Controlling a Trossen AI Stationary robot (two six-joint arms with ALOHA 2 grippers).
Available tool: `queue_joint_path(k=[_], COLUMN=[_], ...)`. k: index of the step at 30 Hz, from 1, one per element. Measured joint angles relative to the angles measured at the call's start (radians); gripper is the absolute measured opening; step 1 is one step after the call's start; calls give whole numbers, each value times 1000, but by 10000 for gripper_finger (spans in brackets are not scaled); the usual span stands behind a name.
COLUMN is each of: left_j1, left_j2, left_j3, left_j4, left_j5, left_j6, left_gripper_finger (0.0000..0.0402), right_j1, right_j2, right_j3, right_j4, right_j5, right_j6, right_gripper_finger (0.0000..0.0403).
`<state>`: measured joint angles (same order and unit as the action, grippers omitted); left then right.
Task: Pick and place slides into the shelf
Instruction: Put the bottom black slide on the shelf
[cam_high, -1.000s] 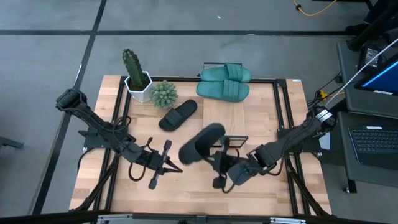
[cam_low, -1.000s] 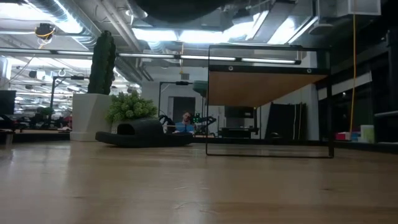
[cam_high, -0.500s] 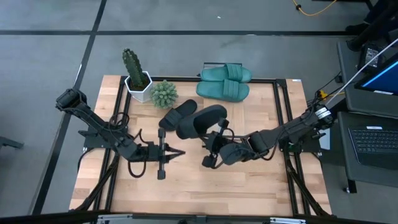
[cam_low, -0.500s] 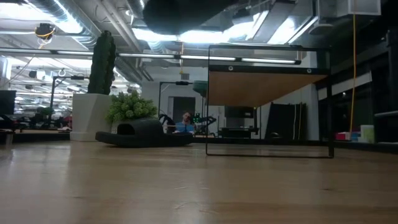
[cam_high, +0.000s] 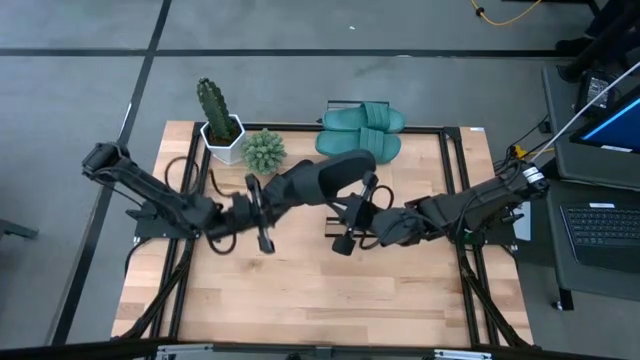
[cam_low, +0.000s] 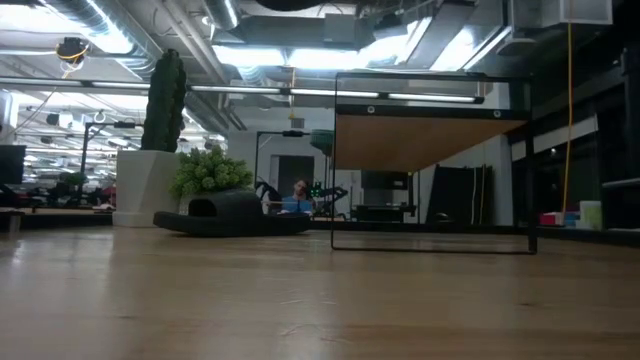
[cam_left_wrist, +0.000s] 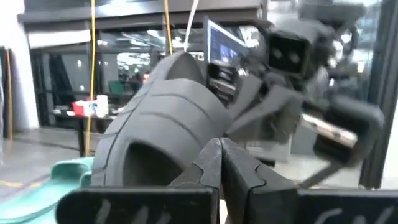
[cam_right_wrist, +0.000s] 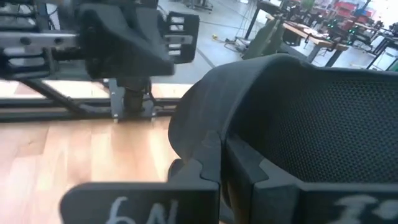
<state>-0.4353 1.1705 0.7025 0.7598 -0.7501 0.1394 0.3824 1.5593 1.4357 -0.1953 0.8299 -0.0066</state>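
My right gripper (cam_high: 338, 195) is shut on a black slide (cam_high: 335, 172) and holds it high above the table's middle. In the right wrist view the slide's dotted face (cam_right_wrist: 323, 118) fills the right part of the picture. My left gripper (cam_high: 275, 200) is shut, nearly level, and stands right at that slide's ridged strap (cam_left_wrist: 168, 118). A second black slide (cam_low: 230, 213) lies flat on the table in front of the plants. Two teal slides (cam_high: 360, 132) lie on the far end of the shelf (cam_high: 418, 168), a wood top on a black frame (cam_low: 430, 140). My right gripper pinches an edge of the black slide (cam_right_wrist: 208, 134) between its two fingers, coming nearly level from the table's right side. That edge is the rim of the slide's sole. The slide is lifted clear of the table. My left gripper's shut fingertips (cam_left_wrist: 219, 155) stand in front of the slide's strap; I cannot tell whether they touch it.
A cactus in a white pot (cam_high: 218, 118) and a small green bush (cam_high: 263, 150) stand at the far left. The near half of the table (cam_high: 300, 300) is bare wood. A laptop (cam_high: 600, 225) sits beyond the right edge.
My right gripper has carried the black slide up and toward the far edge; in the low view it has risen almost out of the top. My left gripper has also risen, gone toward the far edge and the slide, and tipped from slanting down to about level.
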Motion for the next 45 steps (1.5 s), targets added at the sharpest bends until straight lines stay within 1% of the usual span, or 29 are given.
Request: queue_joint_path(k=[2, 5, 8, 11, 13, 18, 22, 26, 29, 34, 45], left_j1=[33, 72, 94, 110, 121, 146, 156, 176, 195, 222, 211], left_j2=[-24, -39, -40, -40, -40, -40, -40, -40, -40, -40, -39], left_j3=[0, 0, 0, 0, 0, 0, 0, 0, 0, 0, 0], left_j4=[-31, -97, -96, -96, -83, -51, -45, -47, -46, -51, -57], left_j5=[60, 186, 254, 256, 256, 256, 256, 282, 283, 299, 285], left_j6=[-68, -142, -159, -156, -158, -171, -228, -270, -292, -317, -314], left_gripper_finger=[0, 0, 0, 4, 17, 71, 115, 142, 149, 151, 151], right_j1=[-1, -1, 0, -1, -1, -17, -23, -28, -29, -30, -42], right_j2=[0, 0, 0, -3, -11, -36, -39, -39, -39, -39, -70], right_j3=[1, 1, 1, 1, 1, 1, 1, 1, 1, 0, 0], right_j4=[14, 17, 19, 20, 19, 29, 28, 29, 39, 38, 35], right_j5=[1, 1, 0, 0, -1, -1, -10, -32, -34, -35, -49], right_j6=[-21, -36, -52, -55, -63, -81, -83, -81, -81, -84, -120], right_gripper_finger=[8, 8, 8, 8, 8, 8, 8, 8, 8, 8, 8])
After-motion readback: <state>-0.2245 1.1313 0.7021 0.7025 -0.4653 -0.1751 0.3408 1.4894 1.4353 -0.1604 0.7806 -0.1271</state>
